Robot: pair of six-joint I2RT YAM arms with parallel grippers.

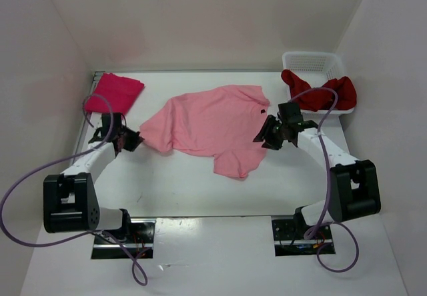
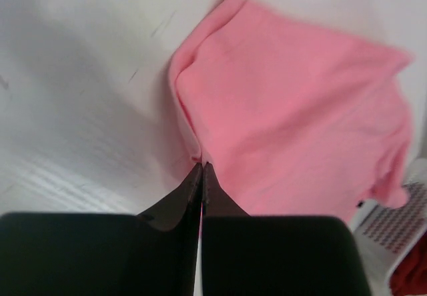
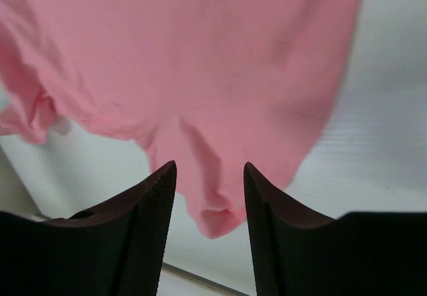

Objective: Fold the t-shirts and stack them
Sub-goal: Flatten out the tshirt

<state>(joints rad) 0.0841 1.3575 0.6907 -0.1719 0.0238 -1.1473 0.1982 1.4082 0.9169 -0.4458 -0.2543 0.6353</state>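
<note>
Both reach low: left fingers (image 2: 190, 189) pinch the light pink t-shirt (image 1: 213, 119), right fingers (image 3: 150, 209) spread open.

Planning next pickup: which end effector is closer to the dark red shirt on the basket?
Right. The right end effector sits front-left of the dark red shirt; the left end effector is far across, at the light pink shirt's other edge.
</note>
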